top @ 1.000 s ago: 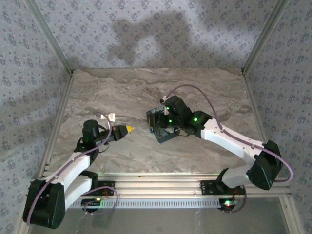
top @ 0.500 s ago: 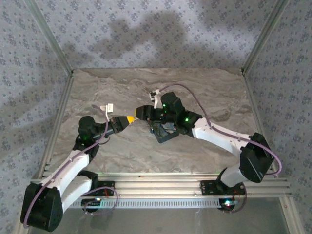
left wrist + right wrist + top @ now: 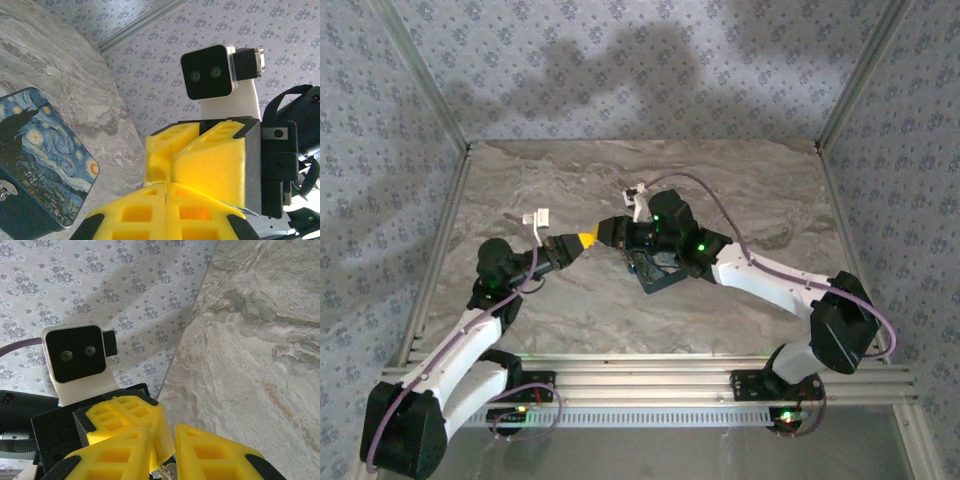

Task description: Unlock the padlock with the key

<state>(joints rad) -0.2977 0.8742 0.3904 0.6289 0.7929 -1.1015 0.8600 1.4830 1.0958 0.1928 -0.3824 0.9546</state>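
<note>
Mid-handover: left gripper [image 3: 167, 187] clamped closed, right gripper [image 3: 167, 460] slightly parted around the key [image 3: 162, 469]; padlock [image 3: 37, 160] mid-desk, unlocking not started.

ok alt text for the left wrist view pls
Two pairs of yellow foam gripper fingers meet tip to tip, the right gripper's black-and-white wrist camera facing the lens. At lower left, a dark-blue rectangular box with a swirling starry print lies on the grey marbled table.

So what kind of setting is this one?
Probably a lab test cell: a marble-look table inside an aluminium frame, patterned backdrop walls, and a box laid out.
</note>
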